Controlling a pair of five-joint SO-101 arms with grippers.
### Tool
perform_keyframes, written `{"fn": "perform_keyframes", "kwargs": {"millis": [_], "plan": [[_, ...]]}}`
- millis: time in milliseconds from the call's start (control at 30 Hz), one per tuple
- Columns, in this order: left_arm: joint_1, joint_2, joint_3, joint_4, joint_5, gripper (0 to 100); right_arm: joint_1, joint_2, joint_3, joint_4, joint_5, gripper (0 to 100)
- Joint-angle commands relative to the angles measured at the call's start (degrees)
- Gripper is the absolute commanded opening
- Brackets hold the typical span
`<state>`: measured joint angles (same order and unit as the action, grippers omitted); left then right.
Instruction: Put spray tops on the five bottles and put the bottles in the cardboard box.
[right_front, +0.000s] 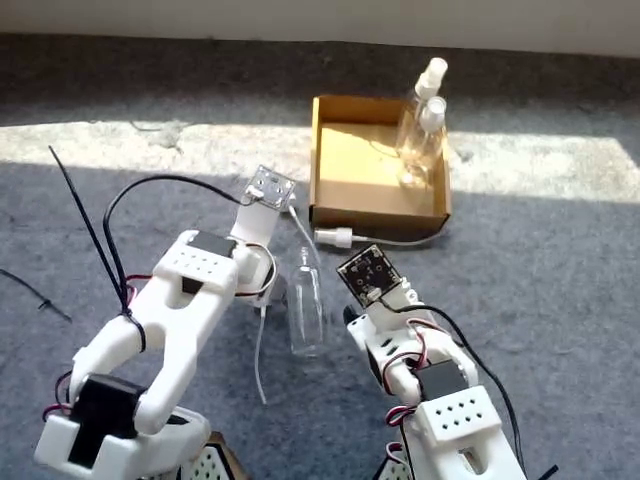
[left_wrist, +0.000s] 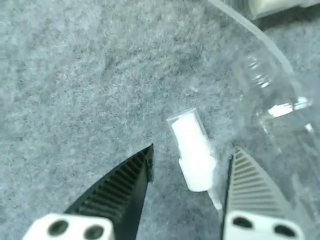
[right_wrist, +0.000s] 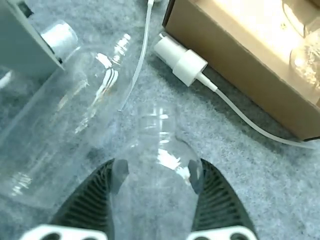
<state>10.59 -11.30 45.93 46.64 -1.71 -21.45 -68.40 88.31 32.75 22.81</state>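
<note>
While right fingers (right_wrist: 215, 200) clasp clear bottle (right_wrist: 160, 170), left fingers (left_wrist: 125, 190) gape around white spray top (left_wrist: 192, 155)

Clear bottle (right_wrist: 155, 170) of glossy, smooth see-through plastic, spray top (left_wrist: 192, 155) of matt white plastic, cardboard box (right_front: 380, 218) of matt brown card, rough fuzzy grey carpet (right_front: 560, 300), arm shells (right_front: 185, 300) of smooth white plastic.

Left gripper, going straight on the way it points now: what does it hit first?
The left gripper would most likely meet the white spray top lying on the carpet between its open jaws; depth is unclear, but nothing shows nearer.
</note>
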Motion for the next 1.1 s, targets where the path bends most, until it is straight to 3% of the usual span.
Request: {"fn": "perform_keyframes", "kwargs": {"millis": [0, 367, 533, 800, 1067], "plan": [[0.75, 1.63, -3.30, -0.62, 0.53, 23, 0.66, 0.04, 0.13, -0.48, -0.62, 0.4], [0.57, 9.01, -3.56, -0.79, 0.53, 23, 0.66, 0.04, 0.13, -0.57, -0.62, 0.4], [0.57, 7.96, -3.56, -0.88, 0.53, 15, 0.66, 0.04, 0.13, -0.57, -0.62, 0.4], [0.92, 6.99, -3.56, -0.88, 0.53, 20, 0.66, 0.04, 0.13, -0.57, -0.62, 0.4], [0.48, 6.37, -3.82, -0.70, 0.44, 6, 0.40, 0.04, 0.13, -0.57, -0.53, 0.4]]}}
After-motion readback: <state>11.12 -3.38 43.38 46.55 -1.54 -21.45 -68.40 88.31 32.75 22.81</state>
